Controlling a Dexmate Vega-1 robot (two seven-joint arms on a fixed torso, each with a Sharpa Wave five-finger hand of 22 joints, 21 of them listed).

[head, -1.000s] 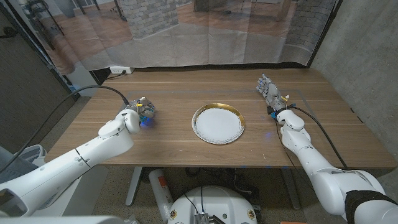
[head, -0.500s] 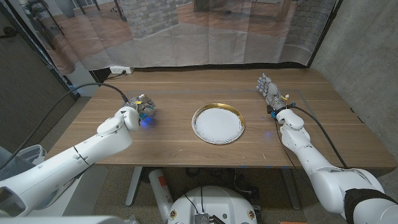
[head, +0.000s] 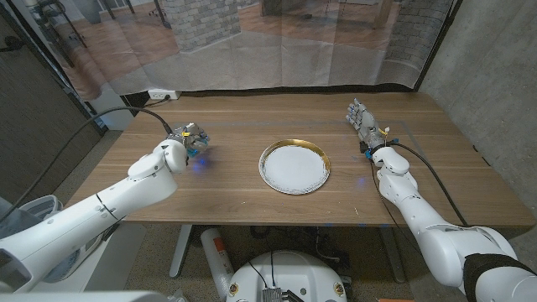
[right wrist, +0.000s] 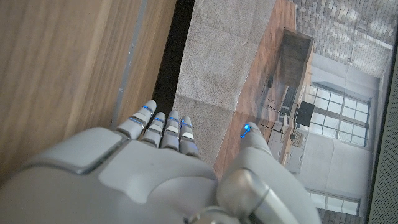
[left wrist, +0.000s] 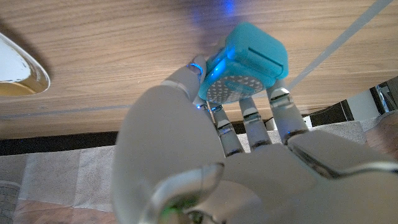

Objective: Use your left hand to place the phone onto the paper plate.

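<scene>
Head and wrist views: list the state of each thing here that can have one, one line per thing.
Phone: turquoise, gripped in the left hand's fingers, above the table.
Left hand: holds the phone, to the left of the plate.
Plate: nothing on it, mid-table.
Right hand: holds nothing, fingers straight and together, near the table's right far corner.

My wooden table before me; printed backdrop hanging behind far edge; brick pillar and wood floor pictured on it; grey concrete wall at my right; power strip at far left corner.
</scene>
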